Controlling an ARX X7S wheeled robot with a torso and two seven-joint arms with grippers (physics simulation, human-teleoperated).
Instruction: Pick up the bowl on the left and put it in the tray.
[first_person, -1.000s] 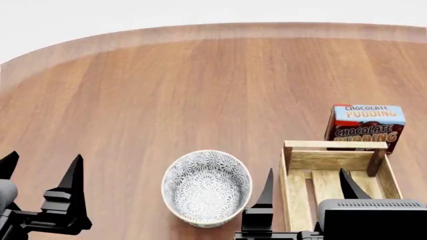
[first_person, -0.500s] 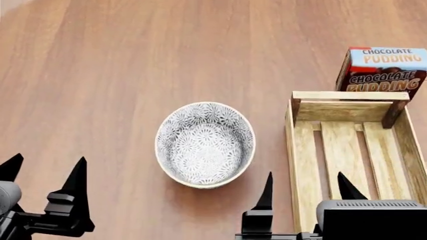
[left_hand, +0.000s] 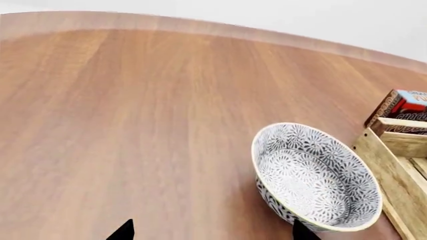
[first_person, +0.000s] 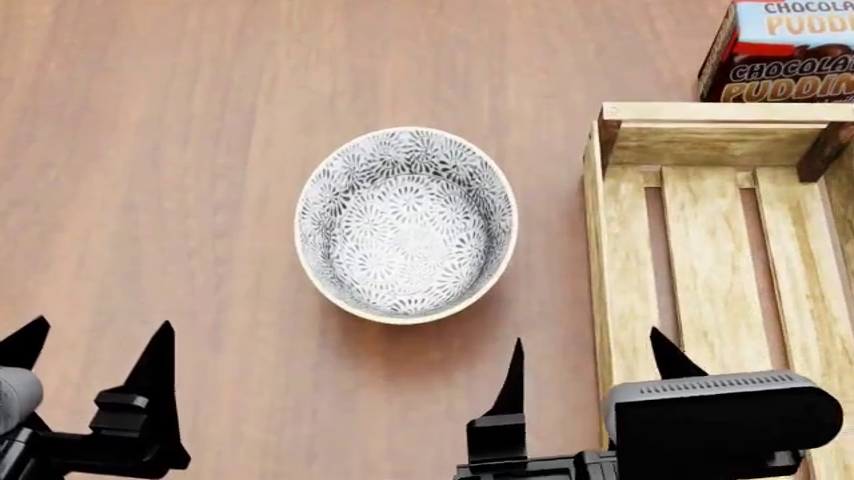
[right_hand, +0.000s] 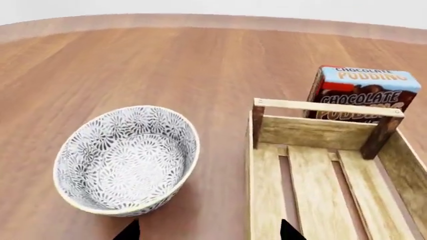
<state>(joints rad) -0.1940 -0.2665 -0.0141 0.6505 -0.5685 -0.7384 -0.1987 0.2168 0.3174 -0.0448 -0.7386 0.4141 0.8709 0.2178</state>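
The bowl (first_person: 404, 222), white with a dense grey-black floral pattern and cream rim, stands upright on the wooden table (first_person: 174, 150); it also shows as the bowl (left_hand: 313, 177) and the bowl (right_hand: 127, 160). The tray (first_person: 721, 270), a light-wood slatted crate, lies just right of it, also seen as the tray (right_hand: 320, 175) and the tray (left_hand: 397, 170). My left gripper (first_person: 91, 362) is open, near and left of the bowl. My right gripper (first_person: 585, 365) is open, near the tray's left wall. Both hold nothing.
A chocolate pudding box (first_person: 781, 50) stands behind the tray's far end, also seen as the box (right_hand: 363, 92). The table's curved far edge (left_hand: 200, 25) shows in the wrist views.
The head view has tilted further down: bowl, tray and box have slid up the picture. Both grippers stay open near the bottom edge.
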